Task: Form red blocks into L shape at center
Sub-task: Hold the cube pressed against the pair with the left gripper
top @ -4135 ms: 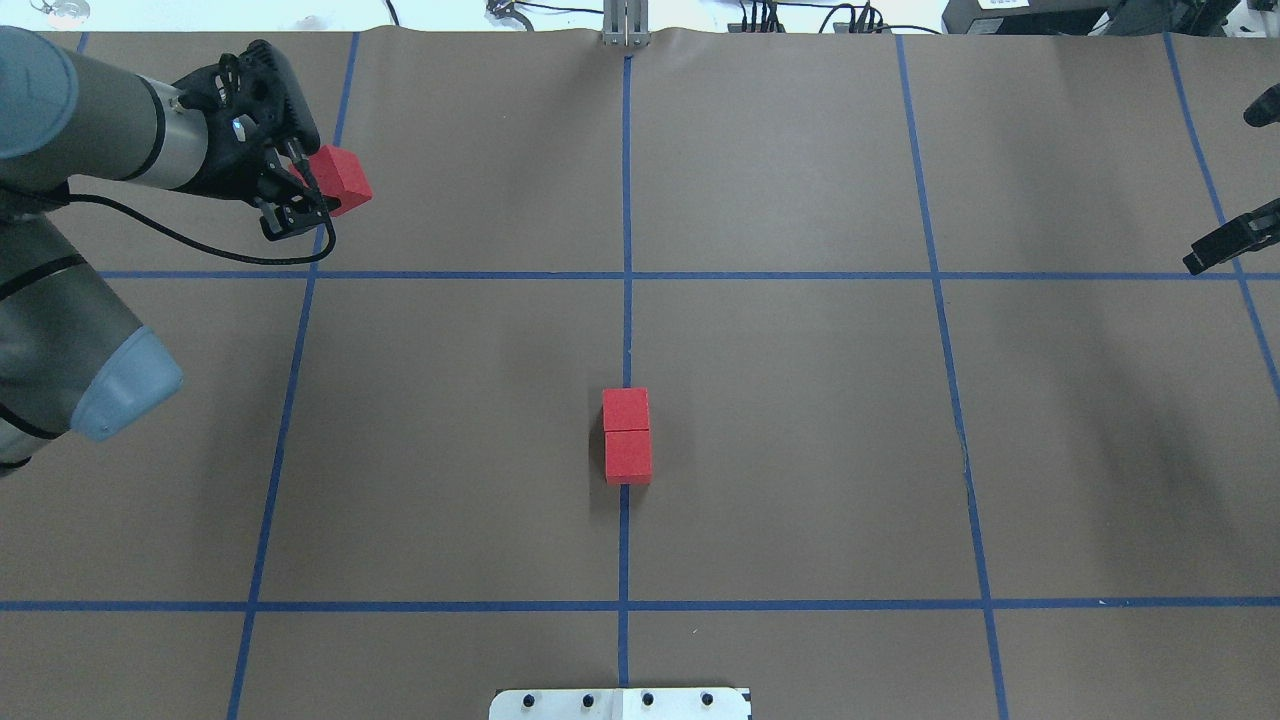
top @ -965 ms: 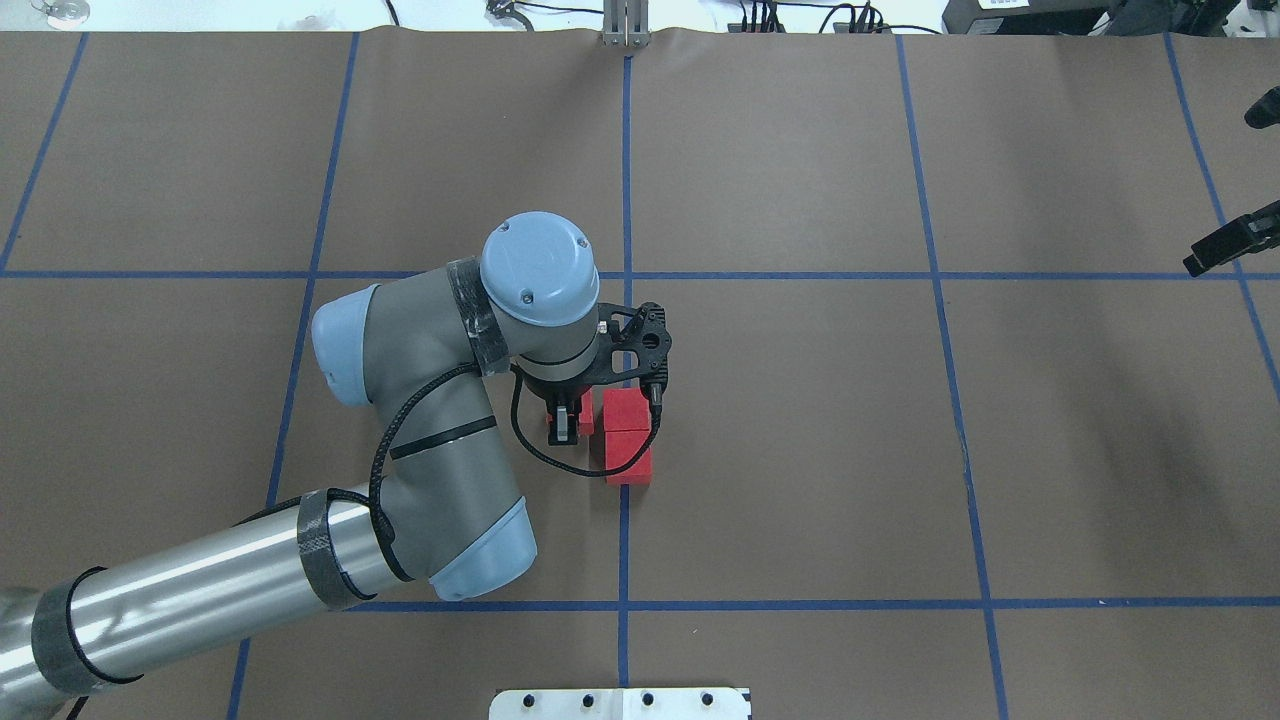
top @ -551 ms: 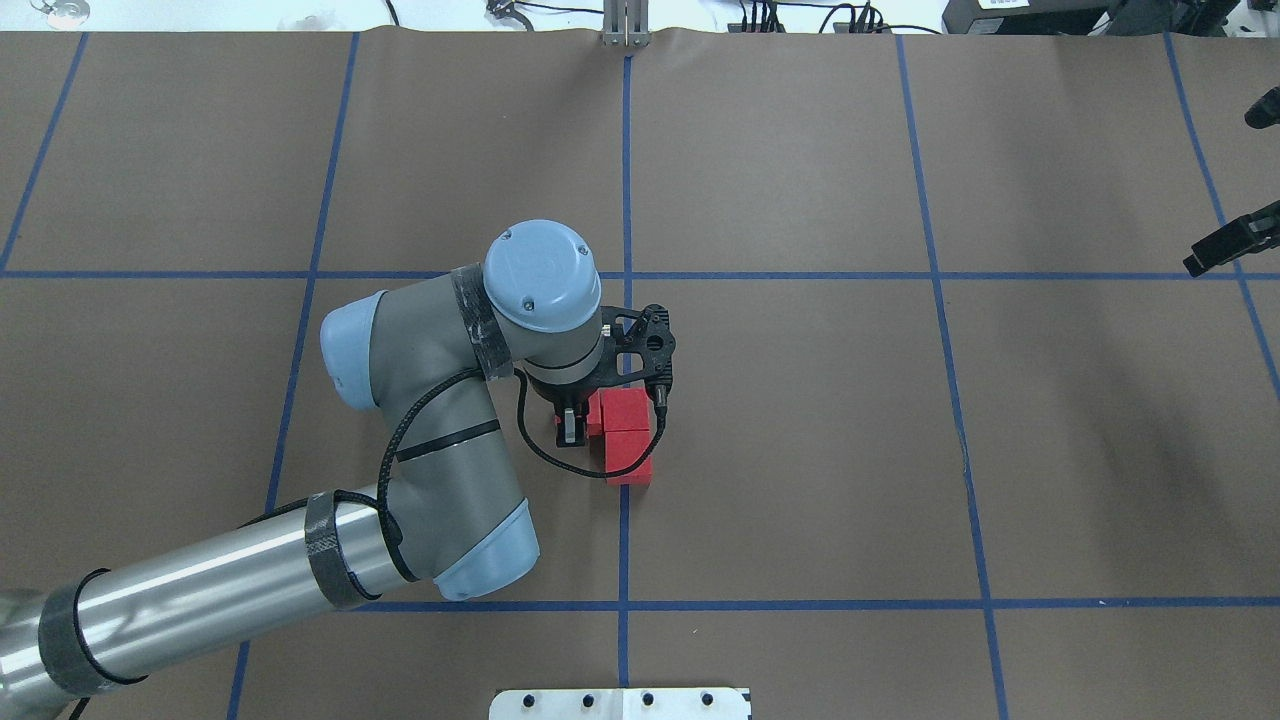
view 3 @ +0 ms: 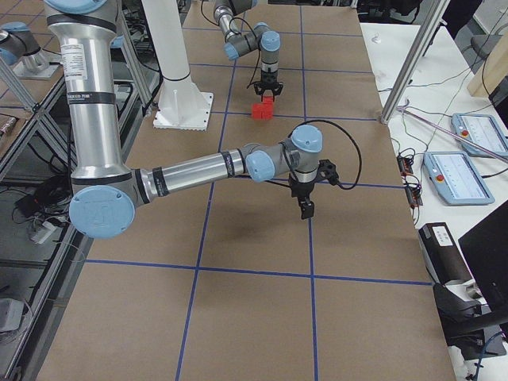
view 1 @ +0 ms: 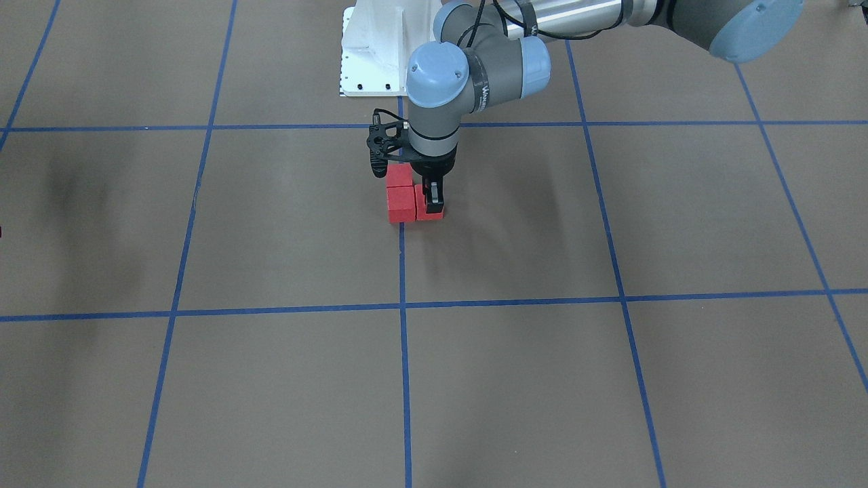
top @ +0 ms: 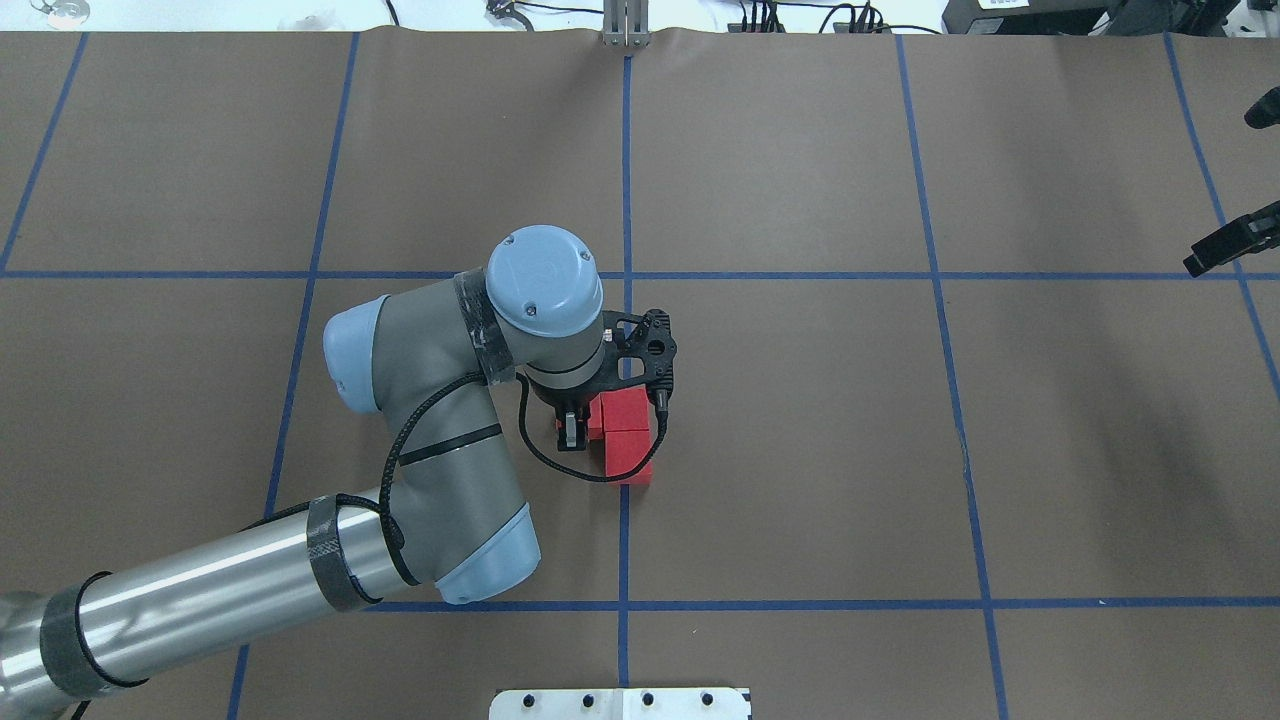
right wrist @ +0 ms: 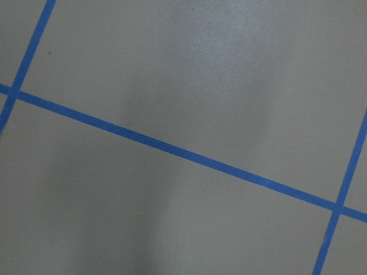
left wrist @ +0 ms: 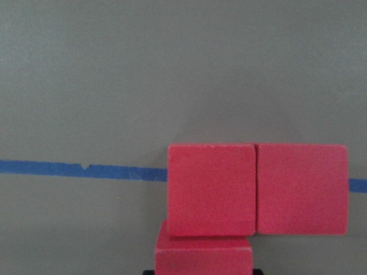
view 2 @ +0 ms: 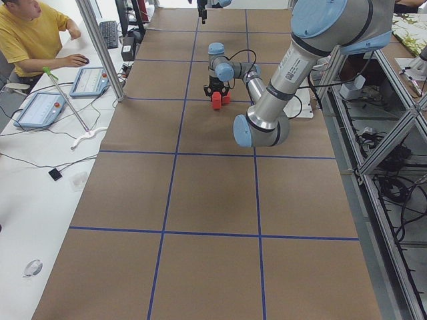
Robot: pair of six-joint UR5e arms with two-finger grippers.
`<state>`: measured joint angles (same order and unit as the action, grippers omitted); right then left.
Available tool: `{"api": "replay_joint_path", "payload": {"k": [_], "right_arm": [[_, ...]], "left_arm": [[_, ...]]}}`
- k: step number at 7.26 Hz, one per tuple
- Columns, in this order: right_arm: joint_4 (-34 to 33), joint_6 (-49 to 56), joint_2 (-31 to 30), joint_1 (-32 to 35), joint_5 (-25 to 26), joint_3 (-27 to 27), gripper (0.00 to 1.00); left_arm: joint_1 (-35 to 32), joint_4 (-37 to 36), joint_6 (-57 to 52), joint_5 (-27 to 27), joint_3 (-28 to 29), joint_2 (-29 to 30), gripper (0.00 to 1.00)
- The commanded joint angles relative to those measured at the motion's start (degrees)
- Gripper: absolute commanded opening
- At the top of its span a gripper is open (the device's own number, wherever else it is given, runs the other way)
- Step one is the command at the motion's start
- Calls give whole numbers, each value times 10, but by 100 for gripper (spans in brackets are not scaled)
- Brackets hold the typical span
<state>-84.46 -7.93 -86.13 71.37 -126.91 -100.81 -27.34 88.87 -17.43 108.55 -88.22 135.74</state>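
Two red blocks (top: 627,410) (top: 629,458) lie touching in a line on the blue tape at the center (top: 760,400) of the brown gridded table. A third red block (top: 595,420) (view 1: 420,211) (left wrist: 203,255) sits low against the side of the far block, so the group reads as an L. My left gripper (top: 586,426) (view 1: 432,200) points straight down and is shut on this third block. My right gripper (view 3: 305,210) (top: 1195,262) hangs over bare table at the right edge, far from the blocks. Its jaws cannot be made out.
The white robot base plate (top: 620,703) (view 1: 373,47) sits at the near edge behind the blocks. My left arm's elbow (top: 430,440) lies over the square left of centre. A person (view 2: 33,40) sits at a side desk beyond the table's far edge.
My left arm carried the third block from the far left corner to the centre. Over the last second it slid that block right, closing the gap to the pair.
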Motion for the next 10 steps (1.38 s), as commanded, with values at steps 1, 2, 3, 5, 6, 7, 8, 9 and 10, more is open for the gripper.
{"api": "replay_joint_path", "payload": {"k": [1, 2, 3, 5, 6, 7, 8, 9, 10], "right_arm": [[0, -2, 0, 0, 0, 0, 100], [0, -2, 0, 0, 0, 0, 100], [0, -2, 0, 0, 0, 0, 100], [0, -2, 0, 0, 0, 0, 100], [0, -2, 0, 0, 0, 0, 100], [0, -2, 0, 0, 0, 0, 100], [0, -2, 0, 0, 0, 0, 100], [2, -2, 1, 0, 0, 0, 100], [0, -2, 1, 0, 0, 0, 100]], "left_arm": [[1, 0, 0, 0, 2, 0, 0], [2, 0, 0, 0, 2, 0, 2], [2, 1, 1, 0, 1, 0, 3], [2, 2, 1, -1, 1, 0, 10], [2, 2, 1, -1, 1, 0, 12], [3, 2, 1, -1, 1, 0, 14], [3, 2, 1, -1, 2, 0, 18], [3, 2, 1, -2, 2, 0, 21], [2, 1, 0, -2, 2, 0, 25]]}}
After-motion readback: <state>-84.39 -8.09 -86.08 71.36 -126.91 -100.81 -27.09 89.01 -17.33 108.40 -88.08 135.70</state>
